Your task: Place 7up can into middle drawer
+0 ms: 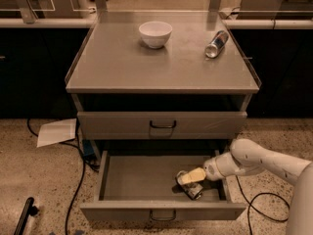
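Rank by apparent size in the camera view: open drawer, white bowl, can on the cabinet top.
1. open drawer, with the gripper inside it
2. white bowl
3. can on the cabinet top, smallest

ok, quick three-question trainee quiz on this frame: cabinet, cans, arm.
1. True or false: the white bowl stands on the cabinet top.
2. Where is the gripper? A) above the bowl B) inside the open middle drawer, at the 7up can C) over the cabinet top
3. Fill in: the silver-and-blue can lies on its ____.
Key: 1 true; 2 B; 3 side.
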Robot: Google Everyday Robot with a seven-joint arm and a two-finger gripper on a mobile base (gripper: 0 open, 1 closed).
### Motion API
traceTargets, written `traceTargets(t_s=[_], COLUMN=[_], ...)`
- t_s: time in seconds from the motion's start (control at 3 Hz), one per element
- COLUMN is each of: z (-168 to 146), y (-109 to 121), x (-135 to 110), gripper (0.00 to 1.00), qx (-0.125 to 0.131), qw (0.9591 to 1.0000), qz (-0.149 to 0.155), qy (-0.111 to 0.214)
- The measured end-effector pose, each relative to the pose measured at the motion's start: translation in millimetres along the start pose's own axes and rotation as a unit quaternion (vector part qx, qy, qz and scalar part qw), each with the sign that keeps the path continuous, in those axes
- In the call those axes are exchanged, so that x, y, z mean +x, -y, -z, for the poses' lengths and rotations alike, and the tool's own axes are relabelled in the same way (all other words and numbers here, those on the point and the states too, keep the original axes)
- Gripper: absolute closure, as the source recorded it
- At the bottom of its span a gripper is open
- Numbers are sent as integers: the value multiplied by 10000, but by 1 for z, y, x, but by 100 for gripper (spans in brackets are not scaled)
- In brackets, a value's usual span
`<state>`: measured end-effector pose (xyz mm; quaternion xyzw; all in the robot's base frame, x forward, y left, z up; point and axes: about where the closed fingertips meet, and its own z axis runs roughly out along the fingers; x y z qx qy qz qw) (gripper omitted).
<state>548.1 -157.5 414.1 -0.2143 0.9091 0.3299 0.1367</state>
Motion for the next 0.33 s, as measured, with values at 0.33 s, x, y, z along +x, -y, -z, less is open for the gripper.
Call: traceTargets(t_s=[0.33], z=[0], y=[0], x=[0], gripper=[0], qx=[0], qw=[10000], qz=[0], qy=[0])
